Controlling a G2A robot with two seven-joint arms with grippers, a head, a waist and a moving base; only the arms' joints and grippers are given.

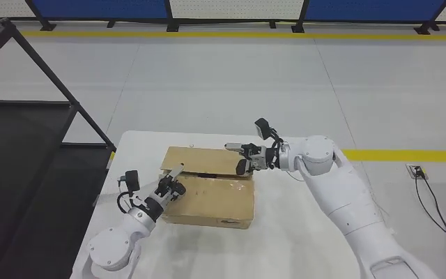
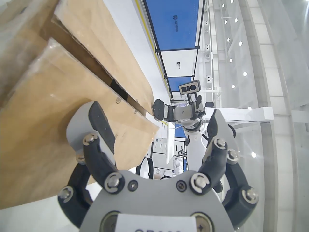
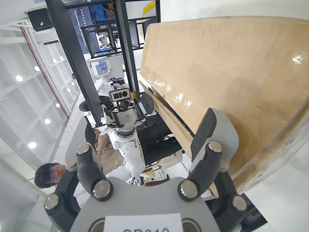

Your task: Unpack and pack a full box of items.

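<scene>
Plainly, the left tool (image 2: 154, 121) stands open with its two fingers spread wide. One finger (image 2: 101, 124) sits over the face of the near flap (image 2: 72, 112), close to that flap's free corner; I cannot tell whether it touches the cardboard. The other finger hangs in the air past the flap's edge. From above, this left tool (image 1: 173, 183) is at the left end of the box (image 1: 209, 199), over its top and near the seam between the flaps.

The right tool (image 3: 148, 124) is open as well and grips nothing. One of its fingers (image 3: 205, 131) is just beside the dark seam where the two flaps meet, and the other is off the cardboard. In the top view the right tool (image 1: 242, 157) is at the right end of the far flap (image 1: 205, 162).

The box is brown cardboard with glossy strips of tape. It sits near the middle of the white table (image 1: 293, 230), its long side running across in front of the robot. Its two top flaps lie nearly shut with a narrow dark gap between them, and the far flap is tilted up a little.

A black frame (image 1: 42, 139) stands on the floor to the left of the table. A yellow line (image 1: 394, 155) runs along the grey floor to the right.
</scene>
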